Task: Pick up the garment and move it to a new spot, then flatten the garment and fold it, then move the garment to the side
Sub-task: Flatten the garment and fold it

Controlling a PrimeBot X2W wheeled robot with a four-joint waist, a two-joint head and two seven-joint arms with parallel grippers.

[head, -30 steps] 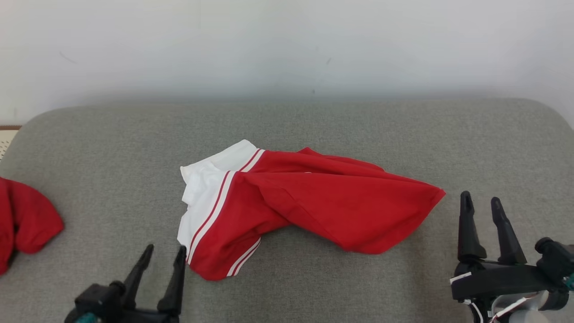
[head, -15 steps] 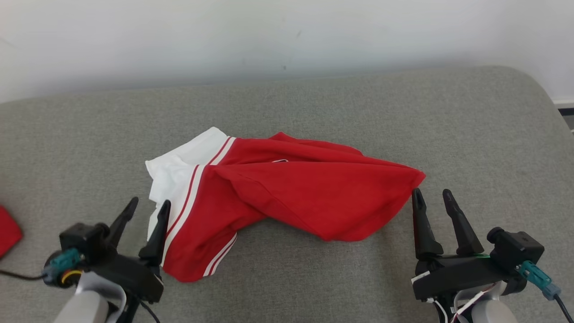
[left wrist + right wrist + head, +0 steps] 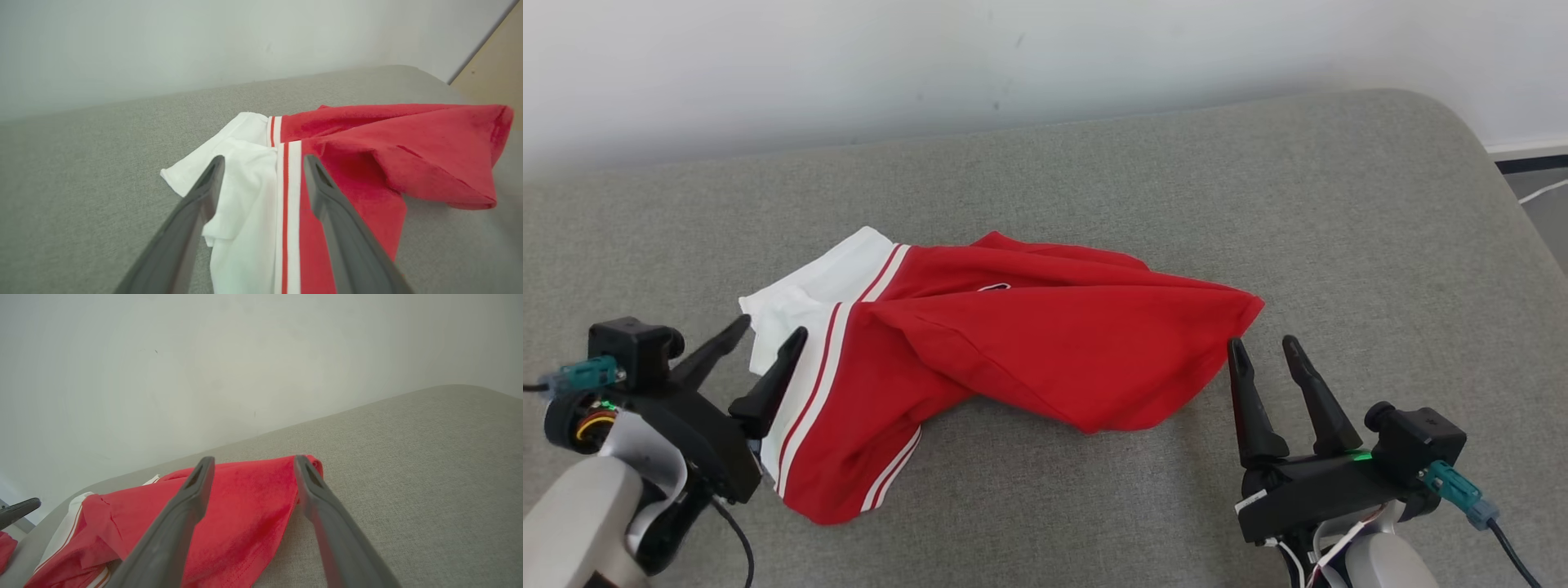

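Observation:
The garment (image 3: 1013, 343) is a crumpled red piece with a white end and red-and-white stripes, lying mid-way on the grey cushioned surface (image 3: 1094, 180). My left gripper (image 3: 772, 335) stands open at the garment's white end, fingers astride the striped edge (image 3: 282, 192) without pinching it. My right gripper (image 3: 1264, 345) is open too, its tips just at the red corner (image 3: 310, 463) on the garment's right end. The garment (image 3: 245, 506) shows between the right fingers, the left gripper's fingertip (image 3: 20, 510) at the far left.
A pale wall (image 3: 1013, 57) runs behind the surface. The surface's rounded right edge (image 3: 1494, 188) drops to a floor with a white cable (image 3: 1543, 192). A second red cloth (image 3: 6, 549) peeks in at the right wrist view's lower left.
The head camera has swung right and down, so the whole picture shifted. Both open grippers have come closer to the garment's two ends. The garment lies as before.

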